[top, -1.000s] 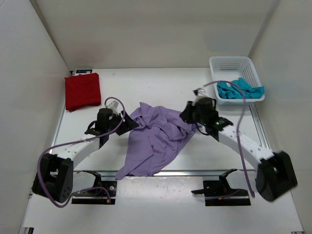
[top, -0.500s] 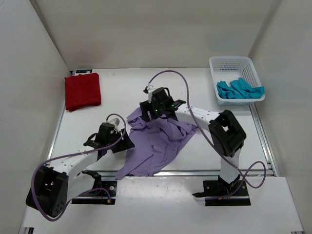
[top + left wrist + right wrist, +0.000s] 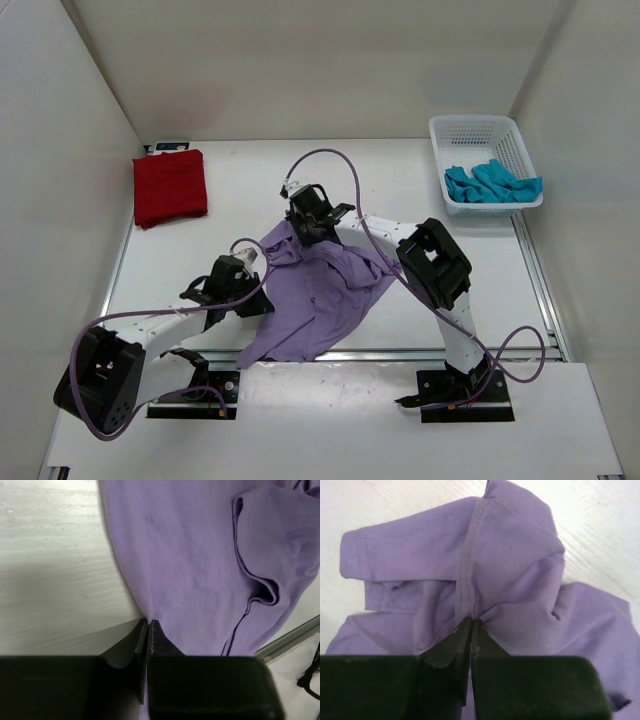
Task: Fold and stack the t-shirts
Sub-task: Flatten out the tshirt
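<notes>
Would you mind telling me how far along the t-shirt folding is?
Done: the red t-shirt lies folded at the far left. In hand: the left gripper and right gripper pinch the crumpled lavender t-shirt. Remaining: folding it, plus the teal t-shirt bunched in the basket, then stacking.

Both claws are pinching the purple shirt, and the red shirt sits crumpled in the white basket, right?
Not quite: the overhead view shows the teal shirt crumpled in the white basket; the red shirt lies folded at the far left. The left claw and right claw do pinch the purple shirt.
</notes>
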### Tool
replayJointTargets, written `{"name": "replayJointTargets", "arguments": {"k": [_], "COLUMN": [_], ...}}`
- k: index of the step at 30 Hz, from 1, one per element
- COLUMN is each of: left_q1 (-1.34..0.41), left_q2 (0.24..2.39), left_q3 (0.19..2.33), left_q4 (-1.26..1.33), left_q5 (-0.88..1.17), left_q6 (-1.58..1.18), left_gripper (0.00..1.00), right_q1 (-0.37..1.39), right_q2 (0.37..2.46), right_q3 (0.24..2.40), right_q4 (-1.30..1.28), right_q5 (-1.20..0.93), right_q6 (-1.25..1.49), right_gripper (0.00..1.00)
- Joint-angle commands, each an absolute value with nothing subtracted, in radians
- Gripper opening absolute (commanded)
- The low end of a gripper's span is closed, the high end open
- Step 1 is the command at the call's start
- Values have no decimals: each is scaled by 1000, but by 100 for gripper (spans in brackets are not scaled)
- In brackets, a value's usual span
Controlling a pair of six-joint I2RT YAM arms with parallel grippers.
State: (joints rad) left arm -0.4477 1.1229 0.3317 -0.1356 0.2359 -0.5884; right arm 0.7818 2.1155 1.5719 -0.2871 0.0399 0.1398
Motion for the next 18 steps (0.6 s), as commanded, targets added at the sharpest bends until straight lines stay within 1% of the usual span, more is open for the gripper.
{"name": "replayJointTargets", "arguments": {"k": [1, 2, 3, 5, 7, 9, 11, 15, 17, 18], "left_q1": [-453, -451, -446, -434, -423, -407, -382, -330, -301, -273], "left_q2": [1128, 1120, 1118, 1105, 1103, 1103, 1111, 1124, 1129, 1126], "left_q3": [331, 336, 347, 370, 422, 475, 570, 774, 894, 923], "left_q4": [-169, -167, -167, -170, -179, -173, -178, -210, -215, -207], "left_q5": [212, 206, 199, 201, 218, 250, 284, 328, 362, 373], "left_q6": [-571, -569, -568, -564, -569, -571, -586, -589, -598, -615], "left_gripper": [9, 3, 0, 0, 0, 0, 0, 0, 0, 0], "right_q1": [762, 756, 744, 730, 724, 686, 661, 618, 621, 643], "right_q2": [2056, 2039, 1993, 1910, 1785, 1683, 1547, 1353, 1252, 1238], "right_q3": [1599, 1582, 1557, 1494, 1454, 1416, 1394, 1408, 1452, 1468], "right_q4": [-288, -276, -267, -259, -246, -256, -281, -343, -394, -447], "right_q5": [106, 92, 84, 80, 72, 74, 78, 93, 132, 168], "right_q6": [149, 155, 159, 167, 158, 158, 155, 149, 135, 129], "right_gripper": [0, 0, 0, 0, 0, 0, 0, 0, 0, 0]}}
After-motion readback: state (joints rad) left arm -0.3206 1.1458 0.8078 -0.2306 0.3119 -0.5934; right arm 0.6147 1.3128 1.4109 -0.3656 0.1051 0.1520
